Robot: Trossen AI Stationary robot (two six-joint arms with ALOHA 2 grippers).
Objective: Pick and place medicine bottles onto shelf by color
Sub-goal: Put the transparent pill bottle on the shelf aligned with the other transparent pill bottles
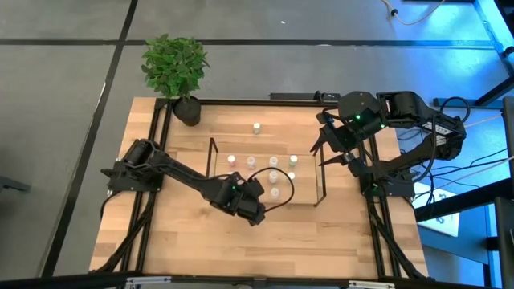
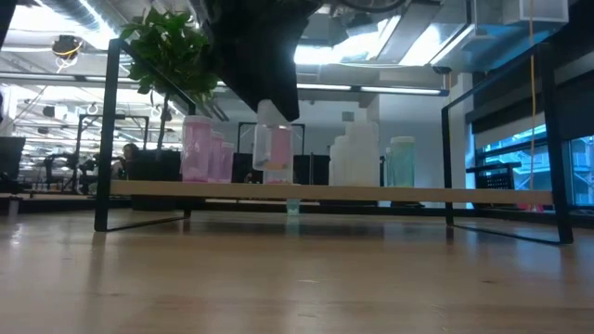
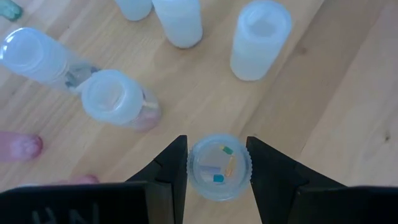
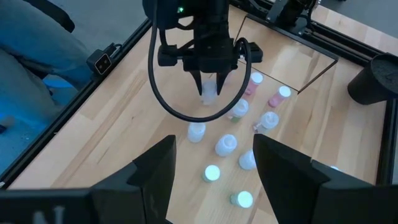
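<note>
My left gripper (image 1: pixel 259 213) hangs over the near side of the shelf (image 1: pixel 321 172), shut on a clear medicine bottle (image 3: pixel 219 167) with coloured pills inside. Several other bottles (image 1: pixel 273 175) stand upright on their bases on the shelf's wooden board (image 2: pixel 371 193): pink ones (image 2: pixel 197 148) at one end, whitish ones (image 2: pixel 357 153) and a green one (image 2: pixel 401 160) farther along. One more bottle (image 1: pixel 257 127) stands on the table beyond the shelf. My right gripper (image 4: pixel 214 168) waits open, high above the shelf's right end, with nothing between its fingers. My left gripper pinches the clear bottle's ribbed round top (image 3: pixel 194 163) between its two fingers (image 3: pixel 171 168), one on each side. The fingers come from above, slanting down. The bottle hangs upright below them (image 4: pixel 208 93), and in the low view its lower end (image 2: pixel 265 172) is off the table.
A potted plant (image 1: pixel 175 68) stands at the table's far left corner. A black frame (image 1: pixel 152 185) runs around the table. Bare wooden table top (image 1: pixel 241 249) lies in front of the shelf. A black cable (image 4: pixel 161 93) loops beside my left gripper.
</note>
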